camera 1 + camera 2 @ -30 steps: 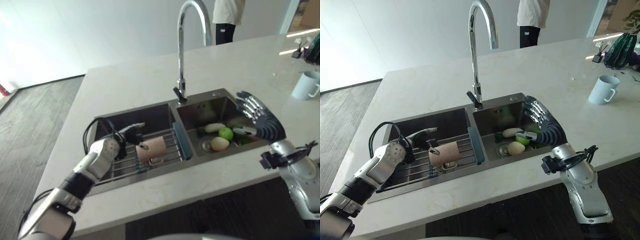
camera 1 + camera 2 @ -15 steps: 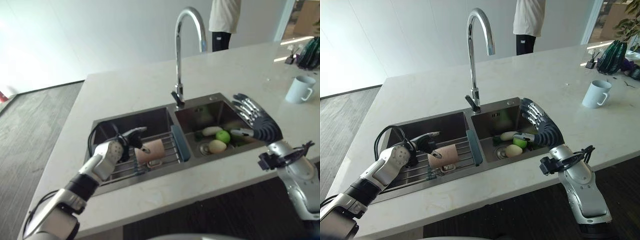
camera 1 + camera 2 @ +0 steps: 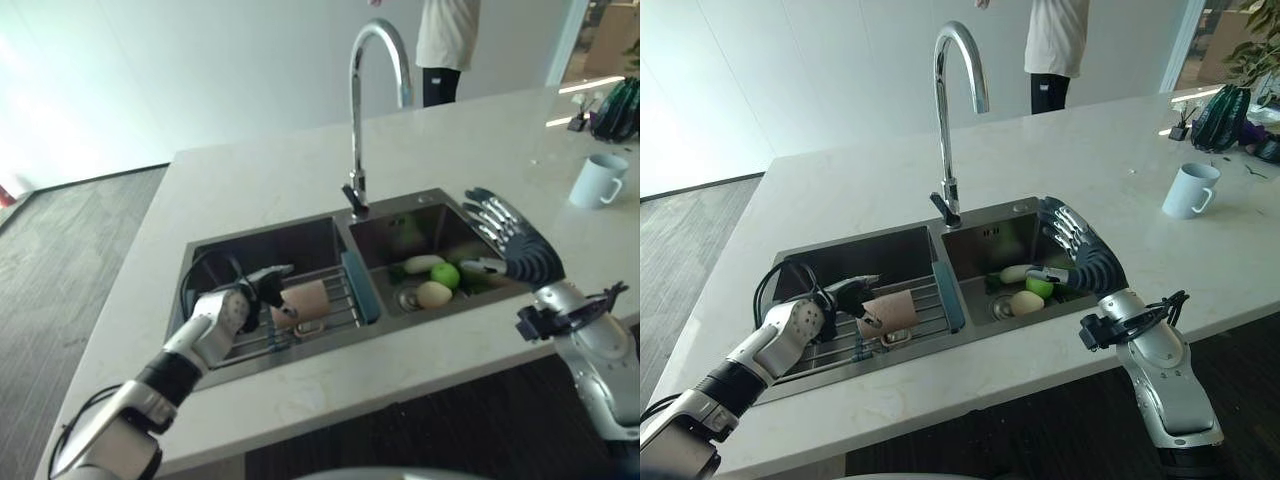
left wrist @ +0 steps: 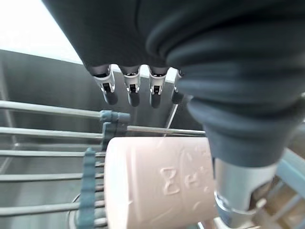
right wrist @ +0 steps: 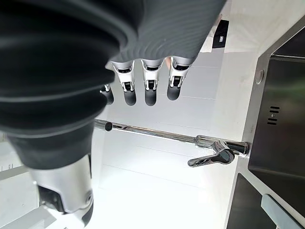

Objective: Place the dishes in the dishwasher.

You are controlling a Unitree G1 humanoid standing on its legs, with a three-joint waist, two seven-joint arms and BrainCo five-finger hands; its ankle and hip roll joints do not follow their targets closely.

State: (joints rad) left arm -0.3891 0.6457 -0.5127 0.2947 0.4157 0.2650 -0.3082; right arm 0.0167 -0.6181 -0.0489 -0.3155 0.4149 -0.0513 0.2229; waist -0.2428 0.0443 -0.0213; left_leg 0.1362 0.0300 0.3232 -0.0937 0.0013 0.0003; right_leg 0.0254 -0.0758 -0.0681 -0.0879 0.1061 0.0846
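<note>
A pale pink cup (image 3: 308,297) lies on its side on the wire rack (image 3: 340,283) in the left basin of the sink (image 3: 262,238). My left hand (image 3: 256,288) is right beside the cup's open end. In the left wrist view its fingers (image 4: 131,88) reach straight over the cup (image 4: 157,186) and the thumb (image 4: 240,191) stands along its side, so the hand is open. My right hand (image 3: 516,250) hovers open over the near right rim of the right basin, holding nothing.
The right basin holds a green apple (image 3: 451,272), a yellowish fruit (image 3: 434,293) and a white item (image 3: 424,263). A tall tap (image 3: 358,110) rises behind the divider. A white mug (image 3: 597,179) stands on the counter at right. A person (image 3: 446,40) stands beyond the counter.
My left hand has sunk a little lower and closer to the pink cup. The camera has shifted slightly. The right hand and the cup stay where they were.
</note>
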